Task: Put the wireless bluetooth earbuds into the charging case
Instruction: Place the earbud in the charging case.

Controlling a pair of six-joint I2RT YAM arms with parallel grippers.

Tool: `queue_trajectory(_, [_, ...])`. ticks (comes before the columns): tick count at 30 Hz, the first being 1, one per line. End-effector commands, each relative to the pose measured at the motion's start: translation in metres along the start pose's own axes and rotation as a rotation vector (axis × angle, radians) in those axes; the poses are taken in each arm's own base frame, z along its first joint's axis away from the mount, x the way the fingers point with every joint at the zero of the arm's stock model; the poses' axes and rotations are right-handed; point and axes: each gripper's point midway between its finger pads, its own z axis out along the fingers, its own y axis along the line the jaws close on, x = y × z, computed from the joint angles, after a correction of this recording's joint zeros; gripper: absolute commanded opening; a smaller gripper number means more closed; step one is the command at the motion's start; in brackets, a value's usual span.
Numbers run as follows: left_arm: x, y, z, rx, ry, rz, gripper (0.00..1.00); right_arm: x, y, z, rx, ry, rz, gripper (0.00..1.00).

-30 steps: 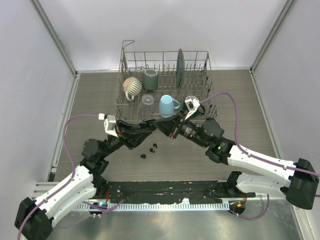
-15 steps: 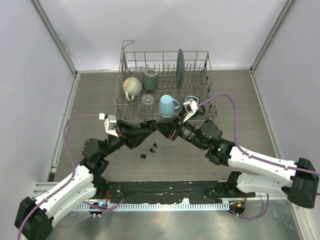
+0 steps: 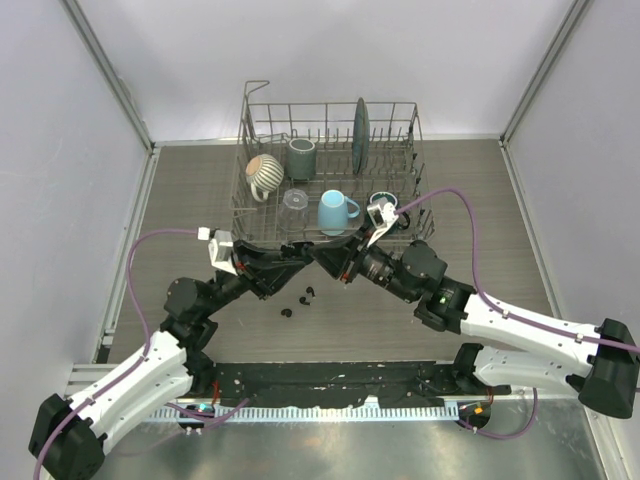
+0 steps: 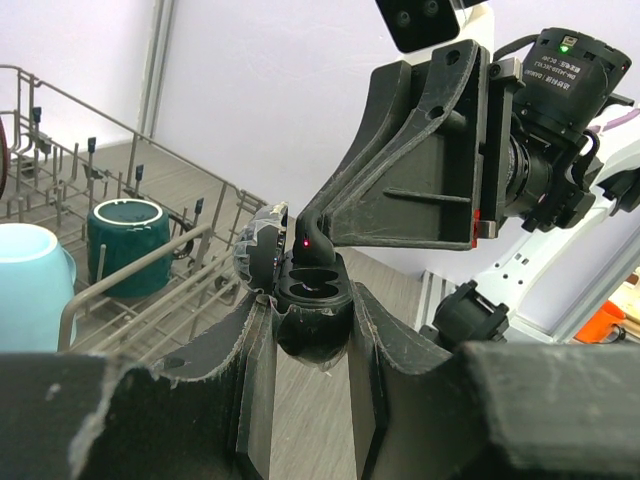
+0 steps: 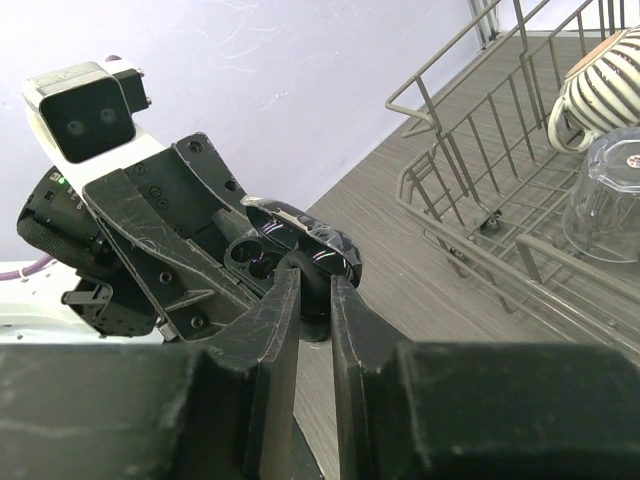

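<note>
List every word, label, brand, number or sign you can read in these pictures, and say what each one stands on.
Nothing in these pictures can be read with certainty.
Small white print on the black motor housing of the right arm, beside a green light: too small and blurred to read.
No lettering shows on the charging case or the dish rack.

Both the left arm (image 3: 130, 385) and the right arm (image 3: 535, 330) are wearing white shells (image 3: 505, 320) over black joints (image 3: 188, 300), each trailing a purple cable (image 3: 134, 285). The right gripper (image 5: 315, 285) is showing scuffed black fingers (image 5: 262, 345), and a green light (image 4: 566, 44) is glowing on its wrist motor (image 4: 572, 85).
</note>
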Motion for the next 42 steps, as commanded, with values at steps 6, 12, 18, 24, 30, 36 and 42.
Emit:
queue_trajectory(6, [-0.041,-0.012,0.005,0.030,-0.133,0.086,0.00,-0.013,0.006,0.003,0.008,-0.013,-0.014,0.35])
queue_trajectory(12, [-0.040,-0.012,0.006,0.032,-0.131,0.084,0.00,-0.017,0.009,0.002,0.000,-0.021,-0.008,0.42])
queue_trajectory(18, [-0.038,-0.012,0.005,0.031,-0.126,0.082,0.00,-0.034,0.012,-0.007,0.003,-0.074,0.000,0.43])
queue_trajectory(24, [-0.038,-0.013,0.003,0.034,-0.129,0.090,0.00,-0.064,0.012,-0.025,0.055,-0.156,0.042,0.56])
queue_trajectory(30, [-0.043,-0.015,0.002,0.037,-0.138,0.123,0.00,-0.060,0.026,-0.006,0.107,0.016,0.166,0.73])
queue_trajectory(36, [-0.052,-0.018,0.007,0.049,-0.127,0.185,0.00,-0.039,0.040,0.003,0.086,0.145,0.359,0.80])
queue_trajectory(42, [-0.057,-0.021,0.010,0.058,-0.127,0.223,0.00,-0.035,0.038,-0.001,0.099,0.140,0.437,0.86])
